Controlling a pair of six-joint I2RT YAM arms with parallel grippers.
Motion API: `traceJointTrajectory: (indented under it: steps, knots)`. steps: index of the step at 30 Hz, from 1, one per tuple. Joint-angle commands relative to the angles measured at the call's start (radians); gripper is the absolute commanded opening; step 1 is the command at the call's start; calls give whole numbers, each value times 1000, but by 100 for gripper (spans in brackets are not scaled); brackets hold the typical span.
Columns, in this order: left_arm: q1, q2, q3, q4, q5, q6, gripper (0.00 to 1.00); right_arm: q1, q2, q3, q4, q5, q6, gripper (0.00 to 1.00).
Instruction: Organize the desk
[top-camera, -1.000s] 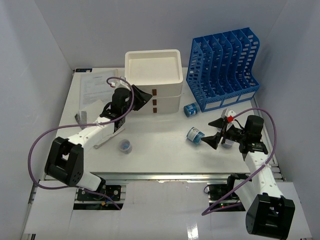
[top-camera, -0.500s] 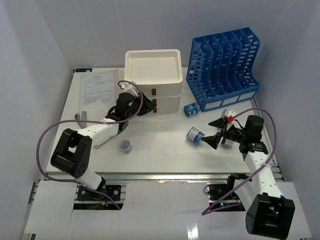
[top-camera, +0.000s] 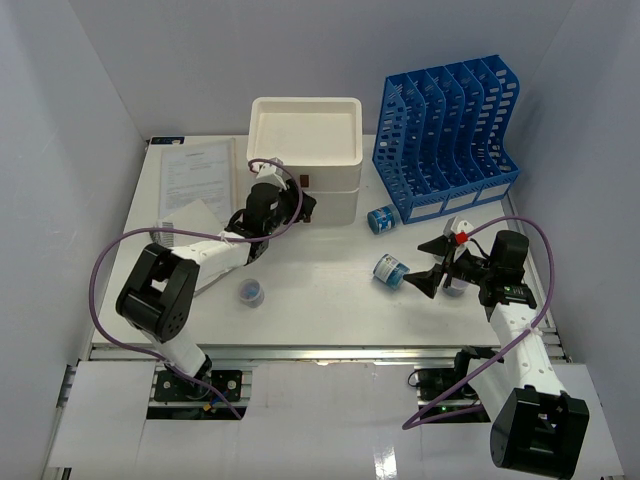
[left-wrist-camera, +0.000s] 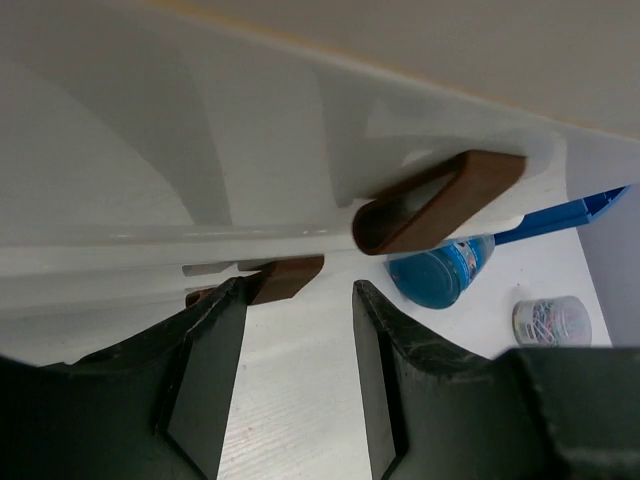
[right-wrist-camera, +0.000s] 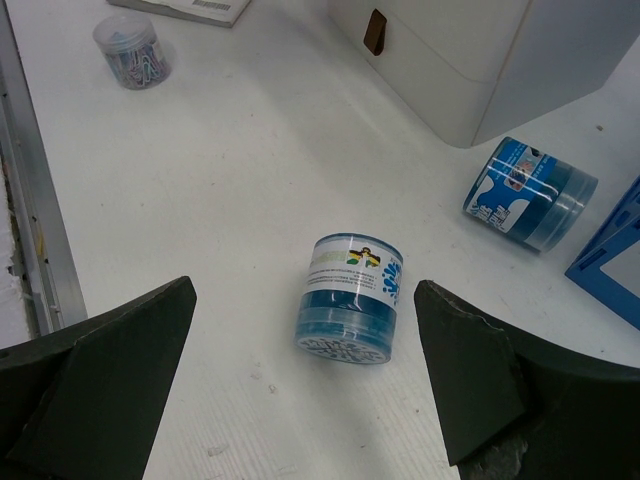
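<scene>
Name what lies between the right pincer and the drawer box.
The nearer blue tub, on its side on the desk. Right wrist view shows it.

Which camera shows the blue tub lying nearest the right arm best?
Right wrist: the blue tub lies on its side, large and centred ahead of the right pincer. The top view shows the tub small. Left wrist shows a blue tub; which one I cannot tell.

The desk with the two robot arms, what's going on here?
The left claw is open at the front of the cream drawer box, lined up on a brown drawer handle but not gripping it. The right claw hangs wide open beside a blue tub lying on its side on the desk. Nothing is held.
</scene>
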Motion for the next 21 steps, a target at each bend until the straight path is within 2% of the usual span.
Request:
traceJointTrajectory:
  steps: [1,7,10,16,21]
  knots:
    - [-43,11,34,66,-171,42,55,-4,-4,10,17,-26,-8,96]
    - [-71,38,61,29,-292,70,47,-7,-9,10,16,-30,-8,96]
    - [-74,47,75,9,-309,75,37,-8,-8,10,14,-33,-8,96]
    - [-75,29,58,14,-302,80,6,-11,-11,10,16,-36,-8,96]
    - [-90,-67,-22,47,-270,98,0,-15,-11,8,14,-38,-8,96]
